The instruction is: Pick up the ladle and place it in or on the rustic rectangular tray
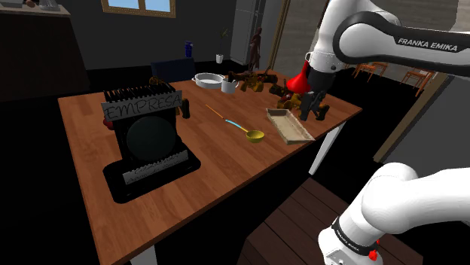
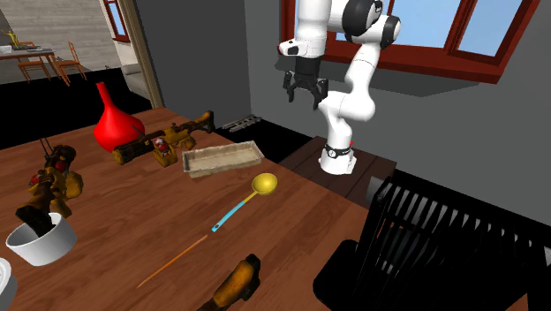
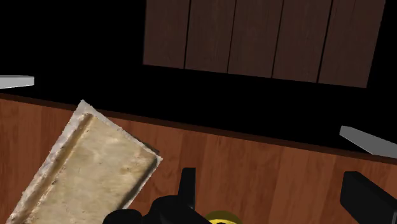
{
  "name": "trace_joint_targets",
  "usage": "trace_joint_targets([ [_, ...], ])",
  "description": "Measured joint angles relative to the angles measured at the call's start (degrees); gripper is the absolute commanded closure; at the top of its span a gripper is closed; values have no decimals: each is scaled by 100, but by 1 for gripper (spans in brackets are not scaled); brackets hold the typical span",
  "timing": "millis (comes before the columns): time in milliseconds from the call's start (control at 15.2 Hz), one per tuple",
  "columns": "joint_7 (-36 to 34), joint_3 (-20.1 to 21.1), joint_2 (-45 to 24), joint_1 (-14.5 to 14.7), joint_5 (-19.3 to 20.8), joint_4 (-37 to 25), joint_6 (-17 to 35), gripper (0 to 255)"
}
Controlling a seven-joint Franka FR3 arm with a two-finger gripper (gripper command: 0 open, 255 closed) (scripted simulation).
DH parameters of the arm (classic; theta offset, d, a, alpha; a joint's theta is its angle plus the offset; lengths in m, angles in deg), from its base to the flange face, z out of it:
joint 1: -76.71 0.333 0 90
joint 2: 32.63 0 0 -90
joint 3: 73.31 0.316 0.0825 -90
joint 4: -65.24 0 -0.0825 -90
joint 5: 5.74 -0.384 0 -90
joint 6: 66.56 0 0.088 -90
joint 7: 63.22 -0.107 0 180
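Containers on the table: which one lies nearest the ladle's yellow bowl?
The shallow rectangular tray; the red vase and the white cup stand farther from the ladle.

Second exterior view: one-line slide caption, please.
Arm poised, jaws open, over the table edge; ladle lies on the wood beside the tray.

A home: wooden table point(image 1: 226, 173), red-framed window point(image 2: 487, 25), dining chairs point(image 2: 42, 64) in a farther room.
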Motion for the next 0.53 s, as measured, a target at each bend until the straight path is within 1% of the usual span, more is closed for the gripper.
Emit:
trace_joint_targets([
  [66, 0, 0, 0, 0, 0, 0, 0, 0],
  [198, -3, -52, -245, -8, -34, -49, 185, 0],
  [528, -27, -218, -1118, -13, -218, -106, 951, 0],
])
